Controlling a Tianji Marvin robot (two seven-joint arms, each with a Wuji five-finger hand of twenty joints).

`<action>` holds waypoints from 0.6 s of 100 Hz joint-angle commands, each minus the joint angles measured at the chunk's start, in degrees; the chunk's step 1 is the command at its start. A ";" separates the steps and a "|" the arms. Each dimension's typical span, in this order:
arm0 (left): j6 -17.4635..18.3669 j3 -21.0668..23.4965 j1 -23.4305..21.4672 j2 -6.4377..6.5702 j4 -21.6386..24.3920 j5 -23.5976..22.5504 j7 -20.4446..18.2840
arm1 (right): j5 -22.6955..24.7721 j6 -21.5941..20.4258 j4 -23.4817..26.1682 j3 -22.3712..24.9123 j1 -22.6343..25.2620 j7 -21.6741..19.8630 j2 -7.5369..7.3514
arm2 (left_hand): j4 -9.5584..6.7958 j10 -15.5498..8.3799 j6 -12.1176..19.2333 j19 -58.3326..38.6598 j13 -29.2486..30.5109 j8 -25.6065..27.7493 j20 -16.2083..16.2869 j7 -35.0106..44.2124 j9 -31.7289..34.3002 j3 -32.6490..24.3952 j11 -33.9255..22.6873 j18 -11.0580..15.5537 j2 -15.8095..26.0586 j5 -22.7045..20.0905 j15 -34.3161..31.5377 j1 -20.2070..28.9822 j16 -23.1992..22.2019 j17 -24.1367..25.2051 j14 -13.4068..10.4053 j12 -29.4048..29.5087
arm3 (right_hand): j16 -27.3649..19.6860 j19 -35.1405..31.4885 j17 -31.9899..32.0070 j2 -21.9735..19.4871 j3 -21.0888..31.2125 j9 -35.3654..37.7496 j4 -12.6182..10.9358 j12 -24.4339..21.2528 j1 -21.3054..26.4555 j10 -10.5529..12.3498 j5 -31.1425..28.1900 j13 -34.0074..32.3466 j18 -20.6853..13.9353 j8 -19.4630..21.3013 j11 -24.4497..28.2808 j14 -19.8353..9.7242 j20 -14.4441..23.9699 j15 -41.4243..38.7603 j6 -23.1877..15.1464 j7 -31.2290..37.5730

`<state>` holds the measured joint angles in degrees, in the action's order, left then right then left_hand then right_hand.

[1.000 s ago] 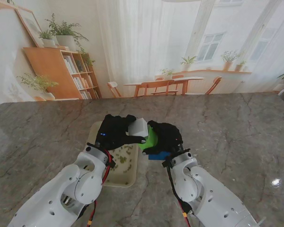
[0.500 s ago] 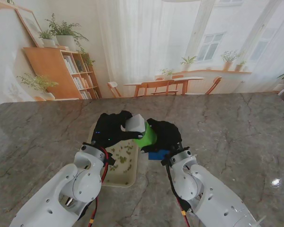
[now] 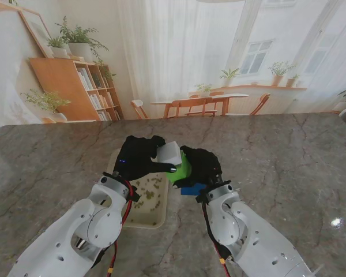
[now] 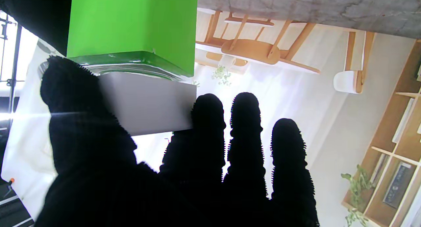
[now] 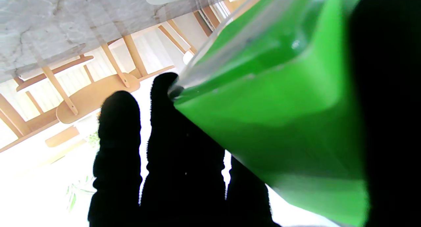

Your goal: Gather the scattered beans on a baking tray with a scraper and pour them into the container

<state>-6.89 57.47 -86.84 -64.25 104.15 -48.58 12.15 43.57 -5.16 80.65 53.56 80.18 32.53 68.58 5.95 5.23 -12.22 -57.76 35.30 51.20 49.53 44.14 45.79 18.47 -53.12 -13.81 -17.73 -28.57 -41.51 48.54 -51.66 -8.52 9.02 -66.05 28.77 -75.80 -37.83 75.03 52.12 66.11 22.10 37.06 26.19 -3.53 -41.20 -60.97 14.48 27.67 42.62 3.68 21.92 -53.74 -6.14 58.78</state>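
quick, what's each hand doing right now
Left hand: shut on the white lid.
Right hand: shut on the green container.

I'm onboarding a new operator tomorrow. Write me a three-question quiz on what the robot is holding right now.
1. True or false: the left hand holds a white lid.
2. The green container is held by: A) left hand B) right hand C) neither
3. Fill in: loose beans lie on the baking ____.

Key: 1 true; 2 B; 3 tray.
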 commanded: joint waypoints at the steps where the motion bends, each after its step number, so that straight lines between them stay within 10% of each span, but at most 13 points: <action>1: -2.56 -0.86 0.29 -0.79 0.46 -0.58 0.30 | 0.33 0.15 -0.38 -0.18 0.37 -0.72 -0.18 | -3.28 -5.18 5.76 -2.05 -0.84 7.79 2.24 25.18 2.20 -16.47 -3.86 -2.04 12.48 -4.36 -2.41 10.13 -1.34 1.68 1.39 -1.86 | 0.98 -1.96 -0.17 -4.07 32.56 4.77 -0.22 0.53 9.34 2.12 -7.00 -3.49 0.78 1.64 3.49 -3.64 -0.40 -4.42 -10.52 11.05; 38: -11.47 -3.42 0.14 -2.33 1.15 3.66 1.94 | 1.20 1.31 -0.30 -0.53 0.36 -0.23 -0.23 | -3.92 -1.29 3.82 -5.42 -0.69 13.80 4.67 32.14 5.63 -16.55 -9.73 -5.81 13.95 -9.87 -7.70 11.29 -1.98 3.80 5.90 -3.73 | 0.48 -2.47 0.22 -4.10 32.48 4.49 -0.51 0.35 9.89 1.29 -6.81 -3.23 1.62 1.61 4.14 -2.97 -0.23 -5.43 -9.45 11.22; 60: -11.45 -2.38 -0.49 -2.25 1.62 1.77 3.29 | 1.42 1.08 -0.39 -0.53 0.28 -0.51 -0.36 | -3.10 -0.62 3.89 -2.95 -3.28 8.46 2.59 21.25 1.08 -16.23 0.19 -4.32 14.03 -6.35 -1.70 13.51 2.38 4.65 5.63 1.28 | 0.16 -2.47 0.32 -4.44 32.41 4.28 -0.60 0.20 9.71 1.44 -6.61 -3.01 1.41 1.73 4.32 -3.22 -0.22 -5.61 -9.91 11.16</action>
<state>-18.30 54.47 -86.99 -66.22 105.06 -46.78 14.71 44.81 -3.73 80.36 53.24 80.24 32.99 68.39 5.95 8.18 -16.80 -61.36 34.40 57.05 52.31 46.30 49.55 18.47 -56.30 -18.59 -16.61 -29.98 -45.62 47.80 -50.59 -5.33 14.35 -66.21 28.77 -76.42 -37.82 75.03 52.79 66.79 23.27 36.49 26.19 -4.05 -41.45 -61.84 15.06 26.53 42.71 4.08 21.91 -54.83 -3.61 58.67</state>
